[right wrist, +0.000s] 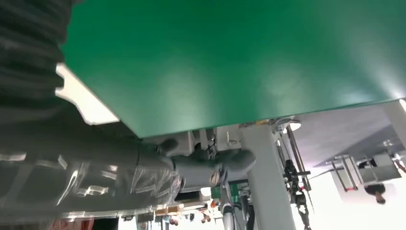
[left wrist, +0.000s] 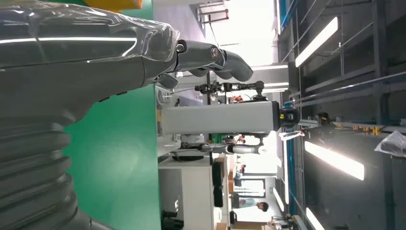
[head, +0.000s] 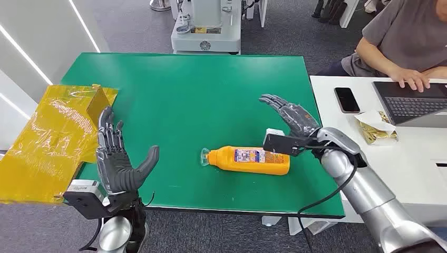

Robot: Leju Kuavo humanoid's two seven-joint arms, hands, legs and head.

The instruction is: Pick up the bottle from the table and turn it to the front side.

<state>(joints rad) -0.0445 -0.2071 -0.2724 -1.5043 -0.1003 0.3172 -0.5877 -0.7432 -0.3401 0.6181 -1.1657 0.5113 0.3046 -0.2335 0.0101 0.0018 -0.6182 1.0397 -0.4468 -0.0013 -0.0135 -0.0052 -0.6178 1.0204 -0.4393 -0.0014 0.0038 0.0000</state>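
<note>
An orange bottle [head: 252, 159] with a clear cap and a printed label lies on its side on the green table [head: 200, 89], cap pointing left. My right hand [head: 291, 118] hovers open just beyond the bottle's base end, fingers spread, not touching it. My left hand [head: 117, 161] is held up open near the table's front left edge, well left of the bottle. The left wrist view shows my left hand [left wrist: 115, 52] with nothing in it, and the right wrist view shows my right hand [right wrist: 143, 177] over the green surface [right wrist: 230, 57].
Yellow plastic sheeting with a box [head: 58, 132] covers the table's left side. A white desk [head: 416, 158] at right carries a phone [head: 347, 99], a laptop [head: 414, 100] and a snack bag [head: 375, 128]; a seated person [head: 406, 42] types there. A machine [head: 206, 26] stands behind the table.
</note>
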